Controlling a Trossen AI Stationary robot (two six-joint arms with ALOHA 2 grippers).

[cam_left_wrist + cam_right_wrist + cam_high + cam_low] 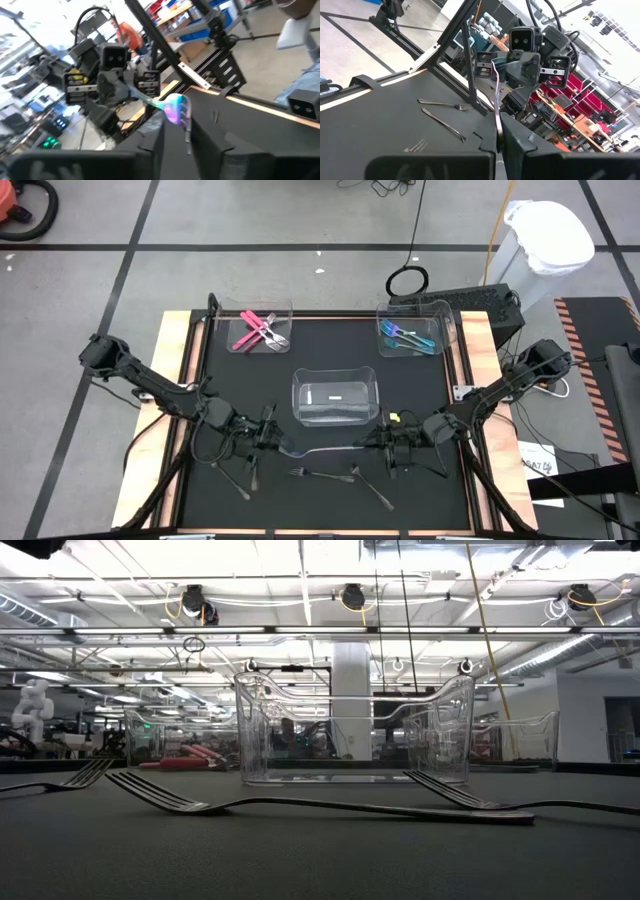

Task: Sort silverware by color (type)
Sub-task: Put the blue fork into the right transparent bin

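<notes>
An iridescent fork (320, 449) hangs level above the table's near middle, between my two grippers. My right gripper (373, 445) comes from the right and is shut on its handle. My left gripper (280, 444) comes from the left, and its fingers stand apart on either side of the fork's shiny head (175, 107). Several grey forks (310, 473) lie flat on the mat below, also seen in the low view (300, 806). Pink silverware (260, 332) lies in the far-left bin and blue silverware (408, 337) in the far-right bin. My right gripper pinches the fork's handle (497, 116) near its free end between its two fingers. The fingers come level from the table's right side and lie along the handle. The fork is lifted clear of the table, roughly level. My left gripper: I cannot tell whether its fingers (159, 142) touch the head.
A clear bin (335, 397) stands in the middle of the mat, just beyond the grippers. Loose grey forks (370, 488) (236, 480) are scattered along the near edge. A wooden frame (180, 370) borders the mat.
</notes>
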